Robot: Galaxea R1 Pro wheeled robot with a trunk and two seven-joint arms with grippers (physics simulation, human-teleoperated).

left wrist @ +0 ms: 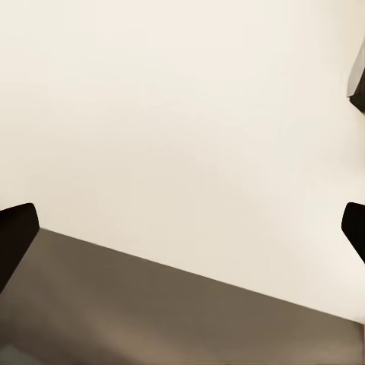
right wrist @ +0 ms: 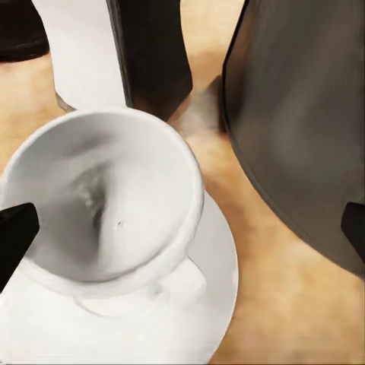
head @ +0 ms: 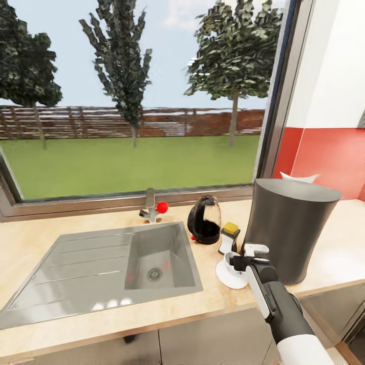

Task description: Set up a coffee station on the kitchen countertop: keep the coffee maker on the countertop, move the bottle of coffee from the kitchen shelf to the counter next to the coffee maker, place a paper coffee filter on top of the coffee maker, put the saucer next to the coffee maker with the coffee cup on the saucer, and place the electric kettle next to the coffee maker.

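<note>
On the kitchen countertop (head: 66,238) the dark-grey coffee maker (head: 291,228) stands at the right, and the white paper coffee filter (head: 299,177) pokes up at its top rear edge. Left of it sit the glass electric kettle (head: 204,219) and the yellow-capped bottle of coffee (head: 229,237). The coffee cup (head: 229,259) rests on the saucer (head: 228,278) at the coffee maker's base. My right gripper (head: 242,257) hovers just over the cup, open. The right wrist view shows the cup (right wrist: 106,205) upright on the saucer (right wrist: 209,304), beside the coffee maker (right wrist: 304,114) and bottle (right wrist: 114,53). My left gripper (left wrist: 182,232) is open on nothing.
A grey inset sink (head: 152,253) with a drainboard takes up the counter's left and middle. A tap with a red knob (head: 162,207) stands behind it by the window sill. A red backsplash (head: 329,157) lies behind the coffee maker. The counter's front edge runs just below the saucer.
</note>
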